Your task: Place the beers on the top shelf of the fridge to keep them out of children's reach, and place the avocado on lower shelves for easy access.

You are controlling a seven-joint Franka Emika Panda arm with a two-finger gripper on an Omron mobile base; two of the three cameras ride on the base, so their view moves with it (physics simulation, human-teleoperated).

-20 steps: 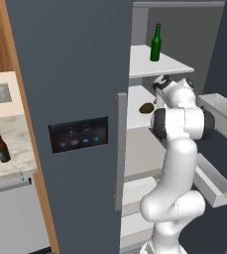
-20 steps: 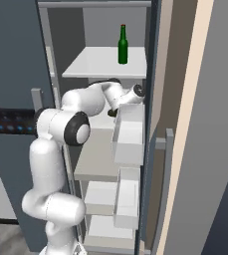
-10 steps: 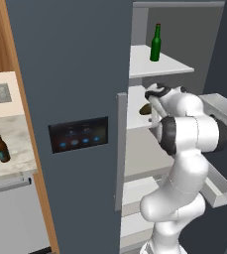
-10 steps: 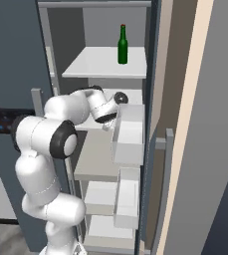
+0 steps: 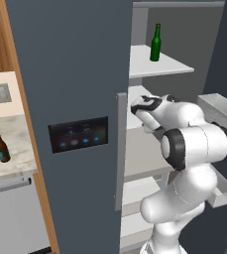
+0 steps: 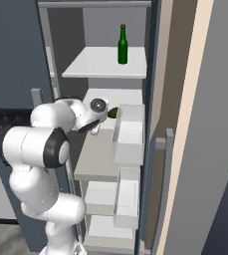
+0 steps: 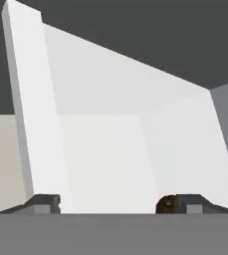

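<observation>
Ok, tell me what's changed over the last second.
The arm has drawn its hand back leftward inside the fridge; the avocado lies on a lower shelf beside the gripper, apparently let go. The green beer on the top shelf and the brown beer on the counter stayed put.

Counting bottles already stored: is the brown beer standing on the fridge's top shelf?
No, the brown beer stands on the counter left of the fridge.
</observation>
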